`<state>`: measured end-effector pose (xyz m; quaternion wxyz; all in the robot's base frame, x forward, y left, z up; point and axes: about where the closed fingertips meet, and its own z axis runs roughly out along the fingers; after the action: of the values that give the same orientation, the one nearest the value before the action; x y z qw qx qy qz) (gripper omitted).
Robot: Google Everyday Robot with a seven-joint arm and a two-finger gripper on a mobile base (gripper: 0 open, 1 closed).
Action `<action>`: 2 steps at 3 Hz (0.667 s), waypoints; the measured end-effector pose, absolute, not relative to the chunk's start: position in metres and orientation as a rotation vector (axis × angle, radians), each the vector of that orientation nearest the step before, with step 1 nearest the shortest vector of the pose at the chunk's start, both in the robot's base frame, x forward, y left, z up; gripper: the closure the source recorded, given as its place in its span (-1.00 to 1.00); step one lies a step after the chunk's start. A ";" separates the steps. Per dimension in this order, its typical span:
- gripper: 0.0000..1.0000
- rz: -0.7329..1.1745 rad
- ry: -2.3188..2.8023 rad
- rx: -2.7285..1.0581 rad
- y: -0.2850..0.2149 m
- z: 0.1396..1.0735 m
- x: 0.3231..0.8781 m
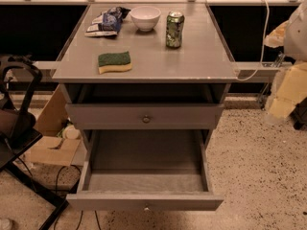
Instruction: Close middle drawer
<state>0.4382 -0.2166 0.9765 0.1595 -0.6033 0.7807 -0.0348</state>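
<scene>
pale arm (291, 78) hangs at the right edge, claw (275, 112) at its lower end.

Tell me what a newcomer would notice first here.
The middle drawer stands pulled far out at the bottom, its tray bare. Next, on the cabinet top: green sponge, white bowl, green can. The gripper seems to be the pale shape at the right edge, away from the drawer.

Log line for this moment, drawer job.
task: close middle drawer | middle drawer: pulled far out | gripper: at the right edge | status: not yet closed
</scene>
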 end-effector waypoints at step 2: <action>-1.00 -0.144 2.240 -1.718 -0.214 0.973 0.441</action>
<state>0.4409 -0.2136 0.9726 0.1569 -0.6003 0.7826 -0.0502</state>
